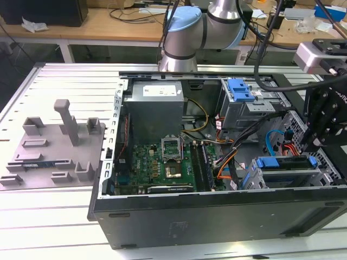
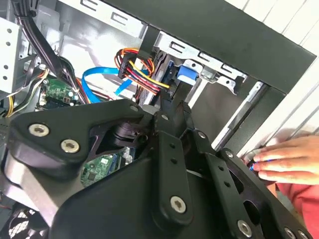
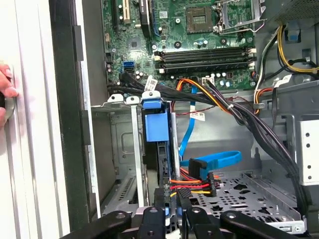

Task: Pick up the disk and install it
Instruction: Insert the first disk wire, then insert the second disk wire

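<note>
In the drive cage [image 1: 282, 176] at the exterior view's right, the disk [image 3: 153, 124] stood on edge between the rails, its blue bracket uppermost in the first wrist view. The gripper [image 3: 172, 201] appeared closed on the disk's end, its 2 fingers narrow around it. I judged installation under way; seating it would call for a straight push clear of the power cables [image 3: 192, 185]. White cable tags were too small to read.
</note>
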Robot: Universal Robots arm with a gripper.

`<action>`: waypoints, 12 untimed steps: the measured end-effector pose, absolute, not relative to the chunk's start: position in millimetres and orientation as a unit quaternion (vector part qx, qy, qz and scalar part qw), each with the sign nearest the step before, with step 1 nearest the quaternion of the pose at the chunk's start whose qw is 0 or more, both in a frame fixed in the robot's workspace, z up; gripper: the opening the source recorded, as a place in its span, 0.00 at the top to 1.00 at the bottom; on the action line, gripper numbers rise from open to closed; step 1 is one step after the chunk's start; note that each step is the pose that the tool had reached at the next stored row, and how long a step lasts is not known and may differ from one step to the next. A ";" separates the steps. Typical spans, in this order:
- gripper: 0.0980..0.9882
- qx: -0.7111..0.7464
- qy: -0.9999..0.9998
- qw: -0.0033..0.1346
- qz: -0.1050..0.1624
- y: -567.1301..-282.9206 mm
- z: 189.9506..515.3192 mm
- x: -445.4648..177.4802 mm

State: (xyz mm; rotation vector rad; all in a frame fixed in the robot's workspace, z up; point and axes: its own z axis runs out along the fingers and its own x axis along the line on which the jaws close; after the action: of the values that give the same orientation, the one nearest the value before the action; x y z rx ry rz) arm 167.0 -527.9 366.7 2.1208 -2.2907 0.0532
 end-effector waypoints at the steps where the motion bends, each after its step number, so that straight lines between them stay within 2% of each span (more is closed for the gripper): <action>1: 0.84 0.679 -0.734 0.010 0.017 -527.9 366.8 167.0; 12: 0.84 0.679 -0.734 0.010 0.017 -527.3 366.8 167.0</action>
State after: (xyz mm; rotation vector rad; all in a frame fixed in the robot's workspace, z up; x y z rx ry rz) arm 167.0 -527.3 366.8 2.1205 -2.2905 0.0539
